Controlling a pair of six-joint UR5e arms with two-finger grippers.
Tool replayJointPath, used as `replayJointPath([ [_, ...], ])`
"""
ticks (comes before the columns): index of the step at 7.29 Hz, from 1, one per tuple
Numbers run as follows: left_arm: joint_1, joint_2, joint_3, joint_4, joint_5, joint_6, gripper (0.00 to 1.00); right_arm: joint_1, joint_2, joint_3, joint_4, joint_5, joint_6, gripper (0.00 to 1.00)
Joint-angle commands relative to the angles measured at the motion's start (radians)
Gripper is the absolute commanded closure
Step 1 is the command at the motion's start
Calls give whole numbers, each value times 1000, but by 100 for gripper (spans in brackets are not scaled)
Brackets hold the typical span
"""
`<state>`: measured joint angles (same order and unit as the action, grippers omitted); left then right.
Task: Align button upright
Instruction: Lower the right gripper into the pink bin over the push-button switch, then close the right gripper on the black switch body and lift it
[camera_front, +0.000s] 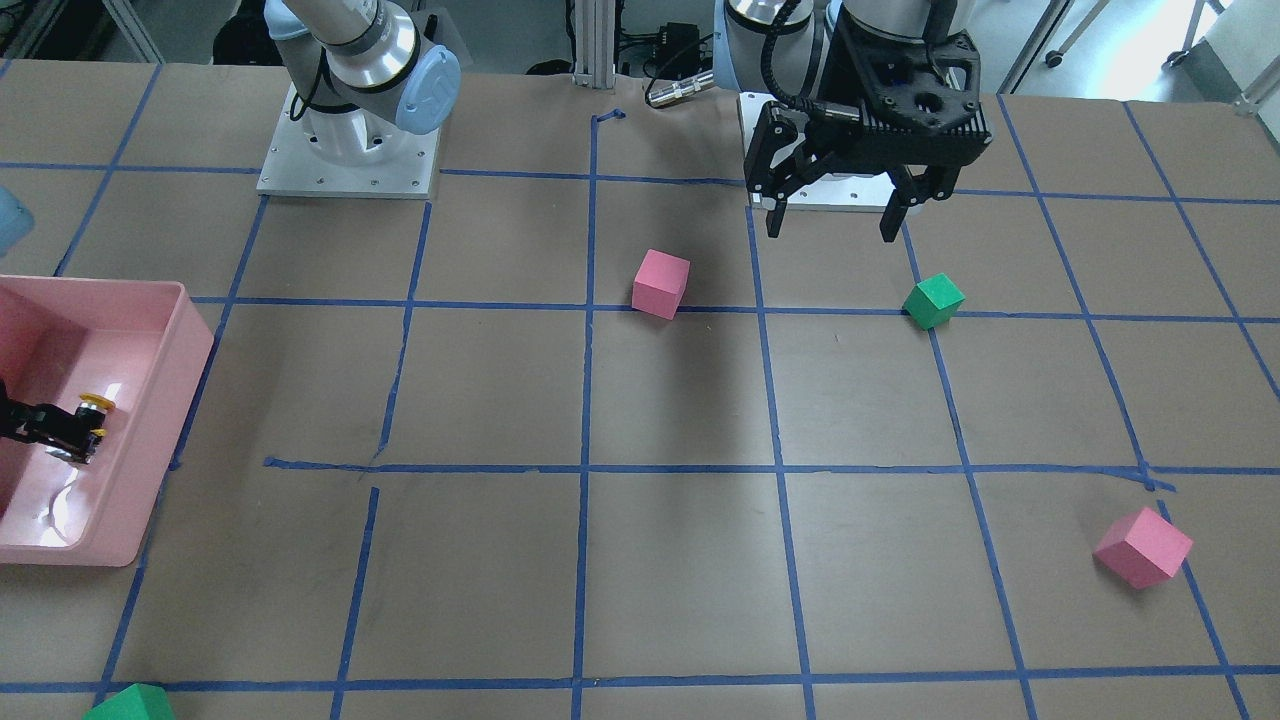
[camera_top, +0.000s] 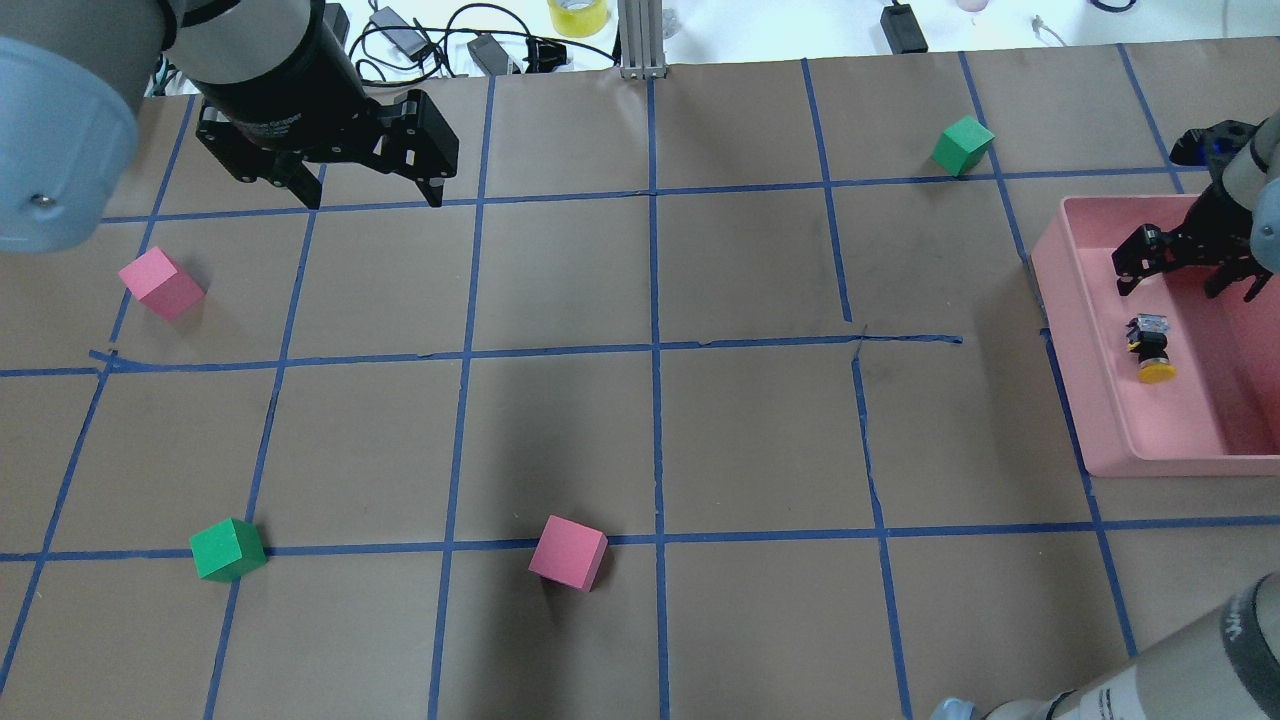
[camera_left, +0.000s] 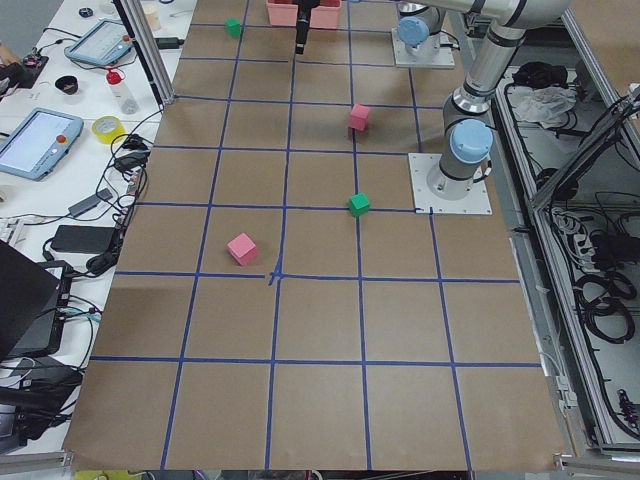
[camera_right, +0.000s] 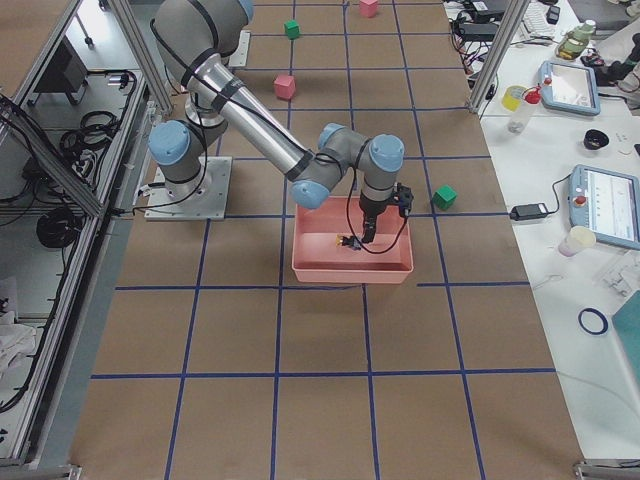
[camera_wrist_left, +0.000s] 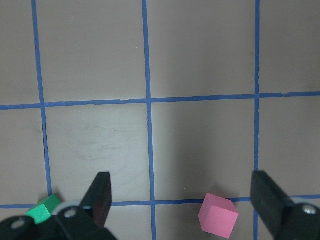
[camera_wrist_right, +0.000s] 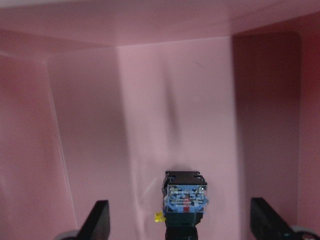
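Closest up, button (camera_wrist_right: 185, 200) on its side on floor of pink tray (camera_top: 1090, 400), yellow cap toward robot, grey block facing right hand (camera_top: 1187, 285); that hand spread wide above it, pinching nothing. Left hand (camera_top: 373, 195) spread too, over worktop (camera_top: 750, 450), well apart from tray.
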<state>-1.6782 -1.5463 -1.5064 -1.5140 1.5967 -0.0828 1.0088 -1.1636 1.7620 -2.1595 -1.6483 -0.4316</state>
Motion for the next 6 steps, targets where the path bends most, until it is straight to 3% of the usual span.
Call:
replayJointPath([
  [1, 0, 0, 0, 0, -1, 0, 0, -4, 27, 2, -6, -4, -3, 2],
  [6, 0, 0, 0, 0, -1, 0, 0, -9, 74, 14, -34, -33, -1, 7],
])
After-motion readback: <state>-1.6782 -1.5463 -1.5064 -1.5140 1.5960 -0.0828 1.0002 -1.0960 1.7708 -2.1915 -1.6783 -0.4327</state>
